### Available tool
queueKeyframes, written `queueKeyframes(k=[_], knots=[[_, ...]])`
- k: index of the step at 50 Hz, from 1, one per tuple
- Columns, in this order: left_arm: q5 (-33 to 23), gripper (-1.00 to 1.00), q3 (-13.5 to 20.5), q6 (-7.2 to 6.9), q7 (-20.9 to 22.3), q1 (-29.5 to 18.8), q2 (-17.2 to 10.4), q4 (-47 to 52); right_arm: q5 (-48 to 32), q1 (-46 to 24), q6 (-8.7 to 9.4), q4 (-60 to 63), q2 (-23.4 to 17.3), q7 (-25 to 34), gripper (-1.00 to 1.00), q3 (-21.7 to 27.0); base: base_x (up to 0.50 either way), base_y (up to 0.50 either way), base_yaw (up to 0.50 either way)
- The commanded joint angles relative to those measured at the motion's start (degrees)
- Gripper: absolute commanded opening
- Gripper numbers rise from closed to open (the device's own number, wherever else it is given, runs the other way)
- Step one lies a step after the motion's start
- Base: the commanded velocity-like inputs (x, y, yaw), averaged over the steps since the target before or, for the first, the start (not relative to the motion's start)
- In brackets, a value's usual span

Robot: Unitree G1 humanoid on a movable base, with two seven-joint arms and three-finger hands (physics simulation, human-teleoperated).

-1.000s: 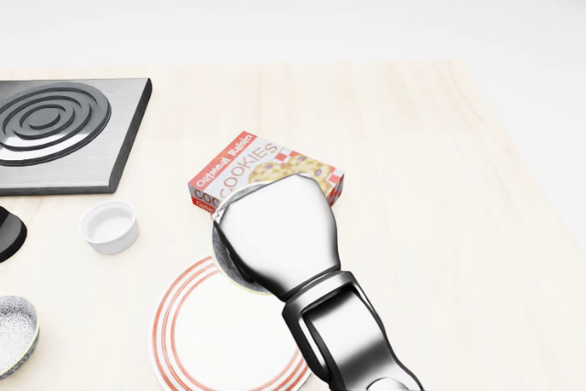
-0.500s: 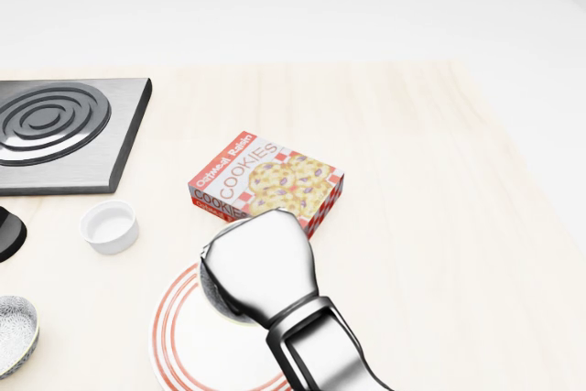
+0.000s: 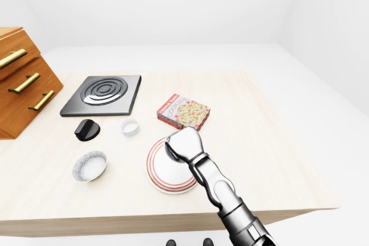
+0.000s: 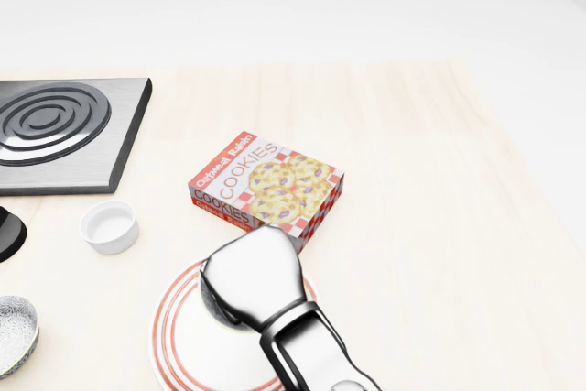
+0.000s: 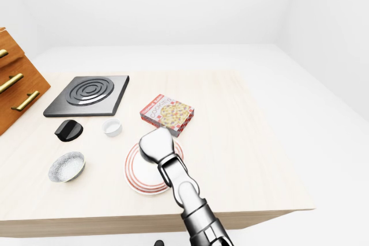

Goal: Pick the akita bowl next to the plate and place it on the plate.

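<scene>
The right hand [image 4: 252, 272] hangs over the plate [image 4: 169, 341]. Its fingers are hidden beneath it, so I cannot tell whether they grip. A dark sliver under it, likely the bowl [image 4: 211, 298], sits over the plate's upper part. It seems only setting down and letting go remain.

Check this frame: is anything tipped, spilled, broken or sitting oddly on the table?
Nothing stands out. The cookie box lies flat, merely turned askew on the table. The plate sits level, with the right hand over its upper part. A dark edge shows under the hand, too hidden to identify.
</scene>
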State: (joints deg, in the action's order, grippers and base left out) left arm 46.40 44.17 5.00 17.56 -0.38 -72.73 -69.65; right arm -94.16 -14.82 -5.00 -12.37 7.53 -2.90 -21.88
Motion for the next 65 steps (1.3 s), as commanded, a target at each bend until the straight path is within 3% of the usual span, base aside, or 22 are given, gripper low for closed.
queueKeyframes(k=[1,48,65], knots=[[-0.06,1.0,-0.05,0.0,-0.01,-0.06,0.14,0.08,0.69,-1.79,0.0,-5.86,0.82,-3.89,-1.0,-0.02,0.0,0.0,0.0],[0.07,1.0,0.42,0.0,0.28,0.36,-0.09,0.13,2.01,-7.49,0.0,-23.82,1.86,-11.6,-1.0,1.75,0.0,0.0,0.0],[0.07,1.0,0.44,0.0,0.38,0.34,0.02,0.11,1.97,-7.98,0.0,-23.7,2.04,-11.35,-1.0,1.81,0.0,0.0,0.0]])
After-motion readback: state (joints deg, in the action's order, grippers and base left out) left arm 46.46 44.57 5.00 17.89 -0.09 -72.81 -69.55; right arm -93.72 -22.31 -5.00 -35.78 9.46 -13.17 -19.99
